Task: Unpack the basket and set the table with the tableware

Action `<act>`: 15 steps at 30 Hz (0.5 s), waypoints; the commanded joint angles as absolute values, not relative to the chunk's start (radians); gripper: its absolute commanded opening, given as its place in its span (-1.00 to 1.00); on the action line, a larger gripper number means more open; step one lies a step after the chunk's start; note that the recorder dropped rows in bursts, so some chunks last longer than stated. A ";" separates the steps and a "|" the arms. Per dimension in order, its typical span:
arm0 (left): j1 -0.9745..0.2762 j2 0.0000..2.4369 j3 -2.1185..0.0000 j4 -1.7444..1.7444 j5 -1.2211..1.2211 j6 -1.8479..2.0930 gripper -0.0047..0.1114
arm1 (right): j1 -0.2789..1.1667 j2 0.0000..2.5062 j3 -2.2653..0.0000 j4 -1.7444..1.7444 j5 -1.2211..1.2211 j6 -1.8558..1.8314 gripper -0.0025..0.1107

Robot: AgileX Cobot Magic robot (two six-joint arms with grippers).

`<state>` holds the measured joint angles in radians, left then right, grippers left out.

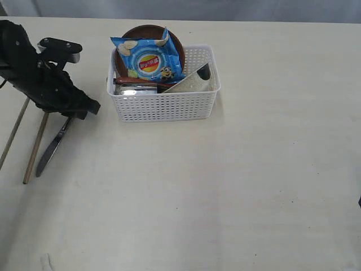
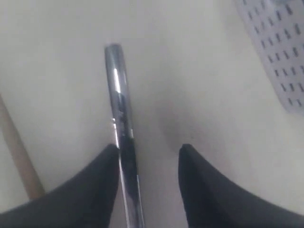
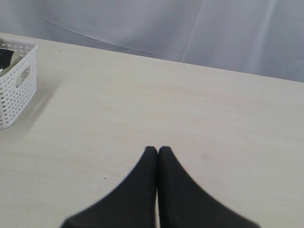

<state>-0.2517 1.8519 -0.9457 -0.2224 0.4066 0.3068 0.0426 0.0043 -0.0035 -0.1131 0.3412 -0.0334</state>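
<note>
Step in hand appears to be laying the steel knife (image 1: 51,149). It lies flat on the table (image 1: 225,186) beside two chopsticks (image 1: 35,148), left of the basket (image 1: 163,104), with the left gripper (image 2: 148,149) low over it — fingers partly apart, one touching the knife, nothing clamped. The right gripper (image 3: 157,149) hangs pressed shut and empty. Next move, in my judgement — close the left gripper on the knife and adjust it; in the basket the brown plate (image 1: 144,31), bowl (image 1: 189,84) and chip bag (image 1: 149,56) lie.

The pale table (image 1: 254,169) carries a white basket (image 1: 166,104) toward the far side, left of centre, and at far left two chopsticks (image 1: 35,148) beside a knife (image 1: 49,153).
</note>
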 commanded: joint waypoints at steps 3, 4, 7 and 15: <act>-0.254 1.900 -0.951 -0.212 0.343 0.279 -0.24 | 0.042 0.000 0.000 -0.119 0.339 -0.033 -0.96; -0.254 1.914 -0.951 -0.212 0.341 0.279 -0.24 | 0.042 0.000 0.000 -0.119 0.339 -0.033 -0.96; -0.254 1.936 -0.951 -0.210 0.322 0.279 -0.28 | 0.042 0.000 0.000 -0.119 0.339 -0.033 -0.96; -0.254 1.936 -0.951 -0.210 0.365 0.285 -0.92 | 0.042 0.000 0.000 -0.119 0.339 -0.033 -0.96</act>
<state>-0.2517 1.9174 -0.9615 -0.2148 0.3015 0.2852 0.0426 0.0043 -0.0035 -0.1131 0.3412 -0.0334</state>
